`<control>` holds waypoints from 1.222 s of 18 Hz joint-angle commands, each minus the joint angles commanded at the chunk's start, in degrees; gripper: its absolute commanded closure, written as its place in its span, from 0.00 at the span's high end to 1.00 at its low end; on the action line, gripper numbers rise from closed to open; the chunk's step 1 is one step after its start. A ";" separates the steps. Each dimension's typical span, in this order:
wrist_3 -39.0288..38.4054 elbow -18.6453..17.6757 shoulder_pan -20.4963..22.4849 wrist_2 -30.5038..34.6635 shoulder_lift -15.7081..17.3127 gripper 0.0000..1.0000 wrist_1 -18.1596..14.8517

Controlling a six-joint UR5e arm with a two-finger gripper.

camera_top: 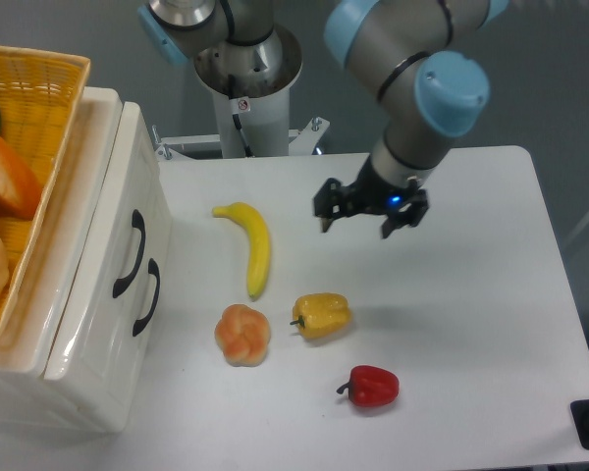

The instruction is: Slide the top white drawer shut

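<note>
My gripper [356,219] hangs wide open, well apart from the top white drawer [128,235]; I judge it closed already.

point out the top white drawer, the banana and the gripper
top white drawer [100,257], fixed camera view, on its front panel left of the handle
banana [255,245], fixed camera view, on the middle of its curve
gripper [355,222], fixed camera view, midway between its fingertips

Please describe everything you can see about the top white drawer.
The top white drawer is a large box of glossy cream-white plastic at the table's left edge. Its front panel carries a curved black handle. It sits on the lower white drawer, with its front nearly flush. A yellow wicker basket rests on it. The gripper is apart from it.
</note>
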 joint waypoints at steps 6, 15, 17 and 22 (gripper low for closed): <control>4.03 0.62 3.95 1.59 -0.79 1.00 8.60; 27.50 2.29 8.52 5.89 -2.11 1.00 13.35; 31.01 2.46 9.58 5.63 -2.11 1.00 13.71; 49.09 2.38 10.99 4.93 -3.95 1.00 13.63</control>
